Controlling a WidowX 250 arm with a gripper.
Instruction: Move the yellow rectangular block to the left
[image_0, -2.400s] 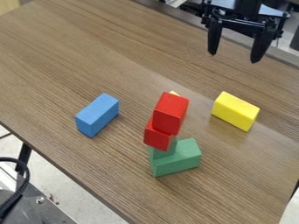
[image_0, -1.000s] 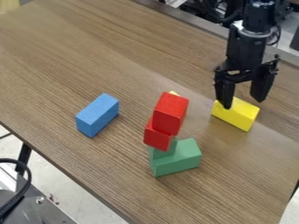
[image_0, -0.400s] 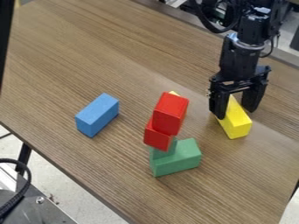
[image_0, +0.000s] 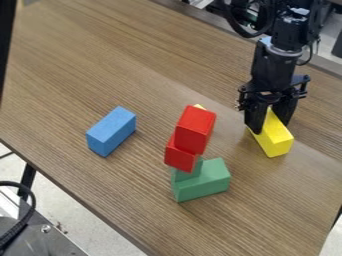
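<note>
At the right of the camera view, my gripper (image_0: 270, 125) is down at the table with its two fingers closed on the yellow rectangular block (image_0: 276, 141). One finger lies against each side of the block's far end, which they partly hide. The near end sticks out toward the camera, and the block rests on the wooden table, long side slanting slightly.
Left of the gripper stands a stack with red blocks (image_0: 195, 129) over green ones (image_0: 204, 181), a bit of yellow (image_0: 199, 106) showing behind. A blue block (image_0: 111, 131) lies farther left. The table's front edge (image_0: 80, 203) runs diagonally.
The gripper has come down from the top right onto the yellow block, which has turned so its near end faces the camera. Most recently the fingers have drawn together around it.
</note>
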